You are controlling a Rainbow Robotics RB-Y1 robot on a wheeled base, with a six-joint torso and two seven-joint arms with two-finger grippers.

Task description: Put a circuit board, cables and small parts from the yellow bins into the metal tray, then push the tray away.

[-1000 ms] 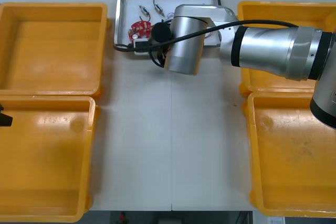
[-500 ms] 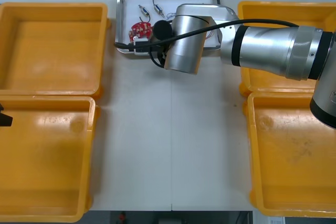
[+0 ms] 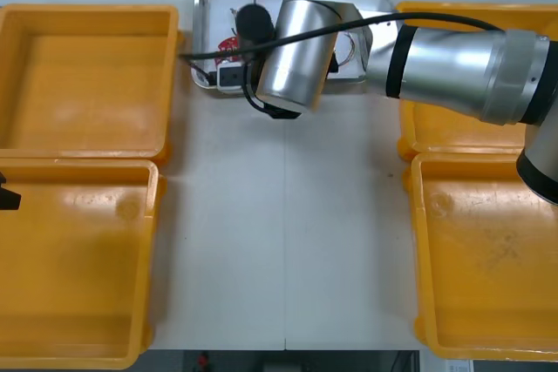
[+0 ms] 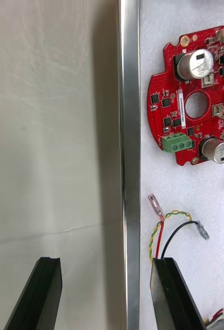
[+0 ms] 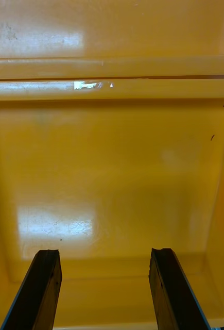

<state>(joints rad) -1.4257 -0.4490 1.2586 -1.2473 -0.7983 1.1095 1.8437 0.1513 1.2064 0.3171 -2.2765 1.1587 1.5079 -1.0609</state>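
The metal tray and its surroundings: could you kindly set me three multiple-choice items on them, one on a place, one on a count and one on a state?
1. How many yellow bins stand on the table? A two; B three; C four.
2. Where does the circuit board lie? A in a yellow bin; B in the metal tray; C on the table.
3. How is the right pincer? A shut on the circuit board; B shut on nothing; C open, a finger each side of the tray's rim.
Key: 1 C, two at each side; 2 B, it rests on the tray's white inside; 3 C, its fingers stand apart, the rim between them. The left pincer hangs open over a yellow bin.
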